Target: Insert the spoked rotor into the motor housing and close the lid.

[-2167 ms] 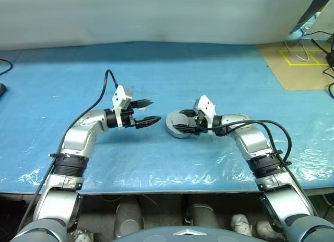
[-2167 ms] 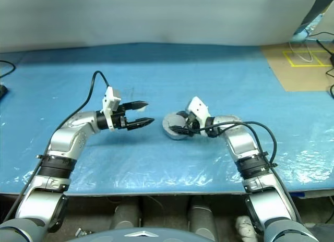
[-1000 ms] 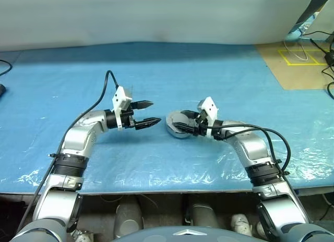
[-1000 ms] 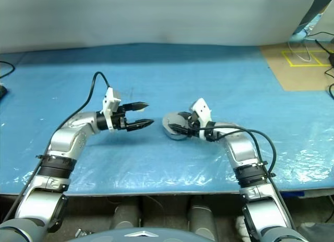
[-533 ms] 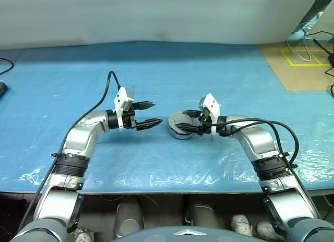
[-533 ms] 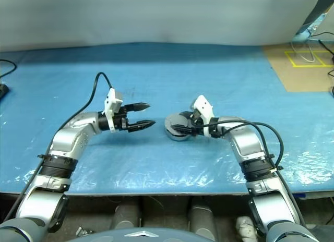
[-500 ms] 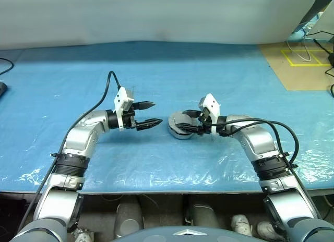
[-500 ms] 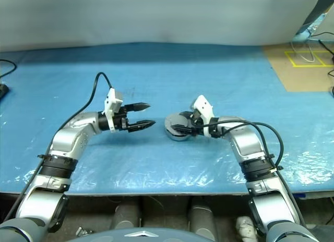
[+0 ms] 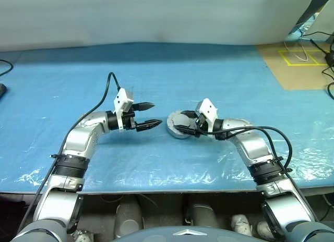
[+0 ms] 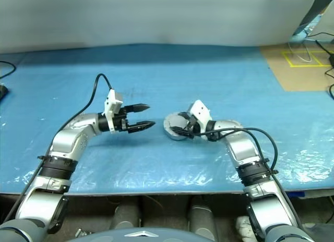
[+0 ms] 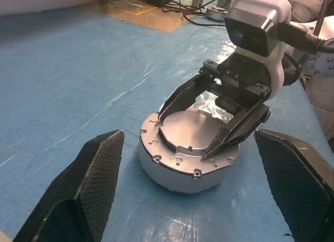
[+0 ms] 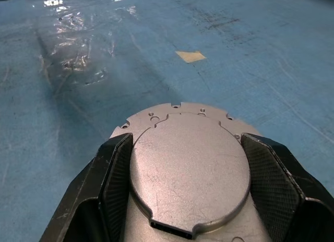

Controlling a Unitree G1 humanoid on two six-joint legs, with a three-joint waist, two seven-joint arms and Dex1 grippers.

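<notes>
Two claws face each other over the blue plastic-covered table (image 9: 219, 75), with a squat round silver metal motor housing (image 11: 185, 171) standing on the sheet between them. The right claw (image 11: 209, 124) reaches over the housing from its far side as the left wrist camera sees it, its two black fingers (image 12: 271, 184) spread apart and lying along either edge of the flat round grey metal lid (image 12: 188, 171) that sits on top. The fingertips rest against or just above the lid's rim (contact is hard to judge), and the lid looks seated level in the housing's flanged top ring (image 11: 156, 148), which carries small screw holes around it. Nothing of the copper windings or of a spoked wheel can be made out, since the lid covers the opening.

The left claw (image 9: 147, 114) hovers just beside the housing on the opposite side from the right claw, pointing toward it, well clear of the table surface. Its textured black fingers (image 11: 91, 184) stand wide apart with nothing between them; the housing sits ahead of the gap, near the tips but not touching them.

Beyond the right claw, past the edge of the blue sheet, lies a brown board marked with yellow tape (image 9: 300, 59), with loose cables (image 9: 318, 41) trailing over it.
</notes>
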